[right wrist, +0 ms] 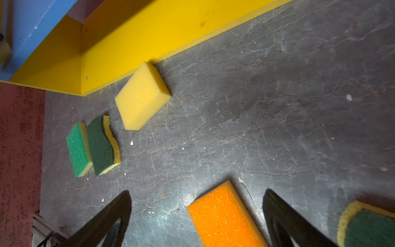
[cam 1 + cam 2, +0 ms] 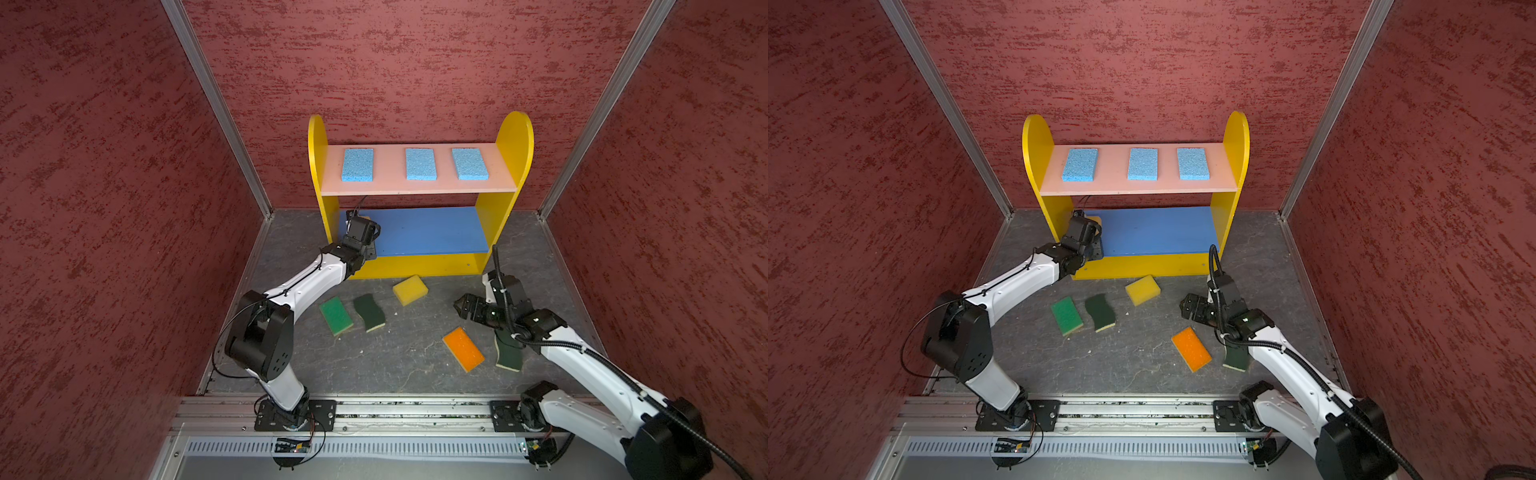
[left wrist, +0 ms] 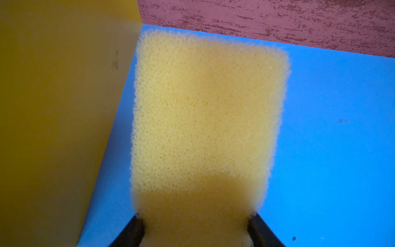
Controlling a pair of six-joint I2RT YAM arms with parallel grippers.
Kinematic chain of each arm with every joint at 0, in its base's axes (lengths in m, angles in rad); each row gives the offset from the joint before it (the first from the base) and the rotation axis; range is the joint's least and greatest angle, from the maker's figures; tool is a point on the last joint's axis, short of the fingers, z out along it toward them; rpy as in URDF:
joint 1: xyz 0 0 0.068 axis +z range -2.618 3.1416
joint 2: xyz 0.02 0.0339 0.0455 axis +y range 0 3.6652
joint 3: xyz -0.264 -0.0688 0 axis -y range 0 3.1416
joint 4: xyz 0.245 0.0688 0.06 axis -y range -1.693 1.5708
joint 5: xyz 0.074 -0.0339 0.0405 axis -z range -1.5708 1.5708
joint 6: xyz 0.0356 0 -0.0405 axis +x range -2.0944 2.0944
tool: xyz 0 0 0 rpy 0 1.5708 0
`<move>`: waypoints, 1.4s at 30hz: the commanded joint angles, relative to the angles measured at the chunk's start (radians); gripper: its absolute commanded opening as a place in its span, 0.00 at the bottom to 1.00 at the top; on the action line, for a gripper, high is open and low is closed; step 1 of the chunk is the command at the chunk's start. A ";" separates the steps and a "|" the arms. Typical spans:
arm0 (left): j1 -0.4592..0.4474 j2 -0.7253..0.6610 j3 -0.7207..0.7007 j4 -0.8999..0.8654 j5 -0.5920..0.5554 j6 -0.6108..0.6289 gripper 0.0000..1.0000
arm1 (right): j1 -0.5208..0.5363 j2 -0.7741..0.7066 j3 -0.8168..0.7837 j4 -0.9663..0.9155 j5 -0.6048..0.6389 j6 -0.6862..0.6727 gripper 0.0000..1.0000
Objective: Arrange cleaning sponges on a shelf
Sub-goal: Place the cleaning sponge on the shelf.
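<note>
The left gripper (image 3: 195, 226) is pinching one short end of a yellow sponge (image 3: 205, 119), its jaws pressing in from either side, and is holding it over the blue middle board (image 3: 331, 149) of the shelf (image 2: 515, 149), close beside a yellow side panel (image 3: 53, 107). In both top views this is happening just left of frame centre. Whether the foam is already touching the board I cannot tell. To place it well, I judge the arm should be lowering the sponge flat onto the board and clear of the panel, so the foam is not rubbing and twisting. Only then should it be spreading the jaws and backing straight out. Leaving room for neighbours would echo the three light blue sponges (image 2: 357, 164) lying unevenly spaced on the pink top board (image 2: 419, 187). The right gripper (image 1: 197, 191) is hanging spread wide and empty above the grey floor (image 2: 395, 365), beside the orange-topped sponge (image 1: 224, 216). The left wrist view is showing the grip and the gap to the panel, which the top views are hiding behind the wrist. The top views are showing what is waiting on the floor at lower centre: another yellow sponge (image 2: 410, 289), a bright green sponge (image 2: 336, 316) and two dark green wavy sponges (image 2: 369, 312).
</note>
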 commanded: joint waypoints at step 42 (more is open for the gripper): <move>0.029 0.070 0.028 0.049 -0.015 0.006 0.69 | -0.008 -0.003 -0.002 0.042 -0.016 0.025 0.96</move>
